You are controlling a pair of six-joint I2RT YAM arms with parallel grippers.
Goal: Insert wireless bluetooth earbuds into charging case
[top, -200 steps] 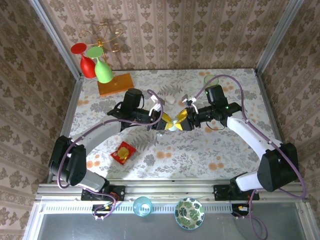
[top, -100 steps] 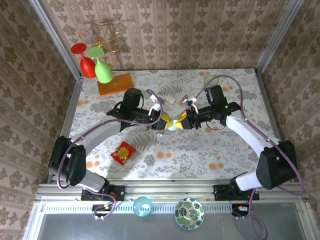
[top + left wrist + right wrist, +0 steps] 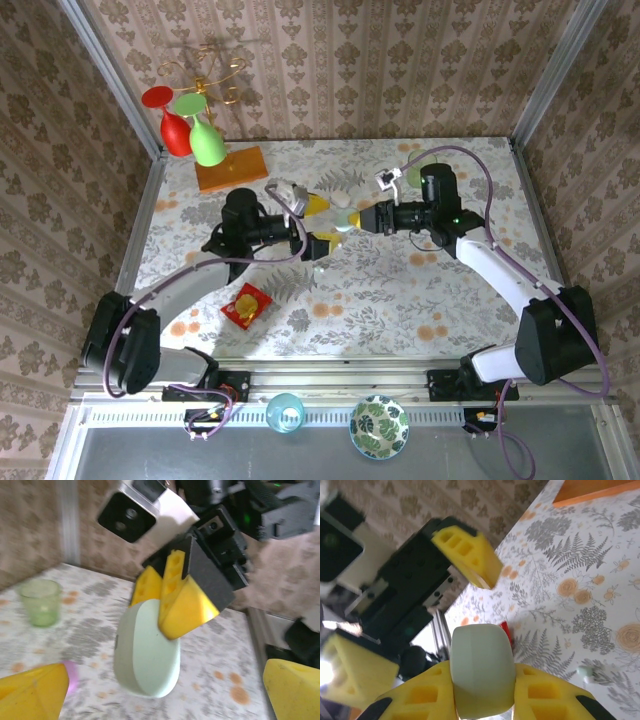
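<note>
The task looks barely begun. The pale green charging case [image 3: 481, 672] is up in the air over the middle of the counter [image 3: 400, 295], clamped across its narrow width by the yellow pads of the right tool [image 3: 353, 219]. As far as the pictures show it is closed, with no earbud in it. The left tool [image 3: 320, 223] faces it from just beside, with its pads spread wide to either side of the case and touching nothing. By my reading the lid has yet to be opened, and every earbud has yet to be picked up and seated, so nearly all the work remains. The views add to one another. The overhead view gives the layout: the two arms meet nose to nose, and a whitish oval case [image 3: 341, 199] lies on the counter just beyond them. The right wrist view confirms the squeeze on the case from both sides and brings out a tiny pale earbud [image 3: 585, 673] lying loose on the counter below, which is too small to tell apart from the floral pattern overhead. The left wrist view shows the broad face of the case hanging from the right tool, a green cup [image 3: 40, 602] standing well behind it, and a pink-purple thing [image 3: 73, 674] peeking past the left pad. That view is too blurred to tell whether it is an earbud or another case.
</note>
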